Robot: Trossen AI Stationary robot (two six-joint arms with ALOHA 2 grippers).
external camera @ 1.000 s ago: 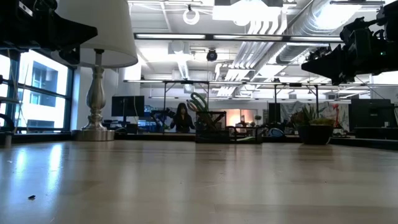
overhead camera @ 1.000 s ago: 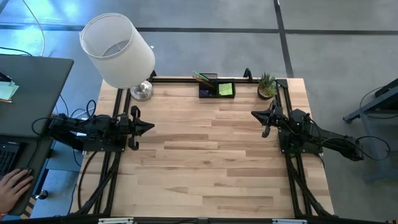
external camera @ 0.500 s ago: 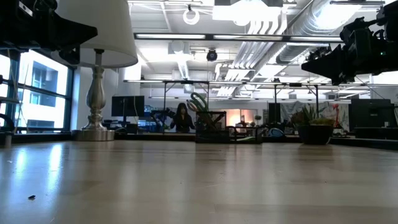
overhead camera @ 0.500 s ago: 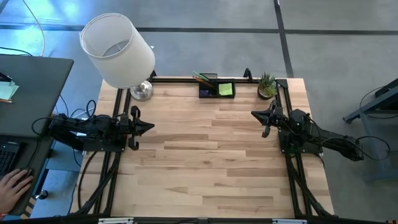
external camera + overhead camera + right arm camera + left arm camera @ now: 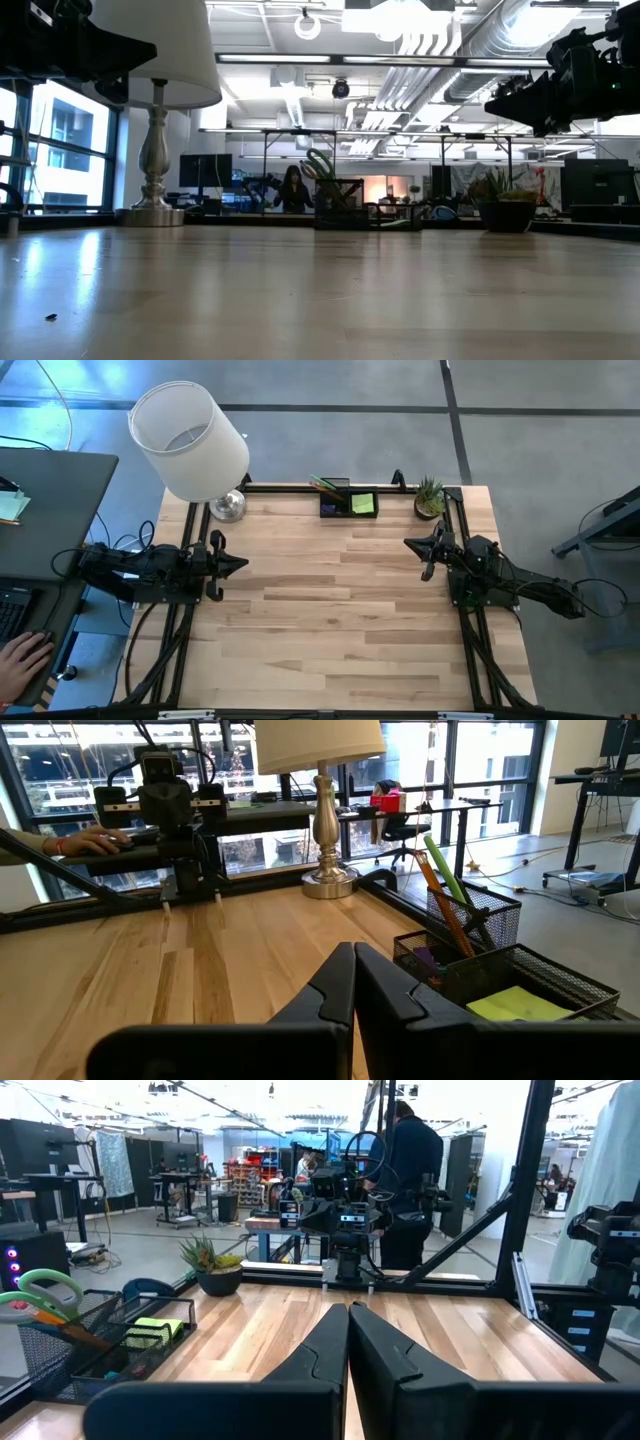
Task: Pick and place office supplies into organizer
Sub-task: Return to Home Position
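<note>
Organizer place: the black organizer [image 5: 340, 511] stands at the 12 o'clock edge of the table [image 5: 330, 620] in the high view, between the lamp [image 5: 190, 440] at 10 o'clock and the potted plant [image 5: 429, 497] at 1 o'clock
Left gripper: the left gripper [image 5: 243, 563] hangs over the table's 9 o'clock edge, fingers pressed together on nothing; the organizer lies at its 2 o'clock, well apart
Right gripper: the right gripper [image 5: 408, 542] hangs near the 3 o'clock edge, fingers together and empty; the organizer lies at its 10 o'clock, near but not touching
Organizer look: dark wire mesh; a tall cup on one side, a low open tray on the other
Contents: orange pencils [image 5: 448, 915] lean tilted out of the cup; green-handled scissors [image 5: 38, 1292] stand in it, handles up; the lime-green sticky-note pad [image 5: 363, 504] lies flat in the low tray; a small purple item [image 5: 424, 960] shows through the mesh
Beyond the table: a person's hand [image 5: 22, 660] rests on a desk past the 9 o'clock side
</note>
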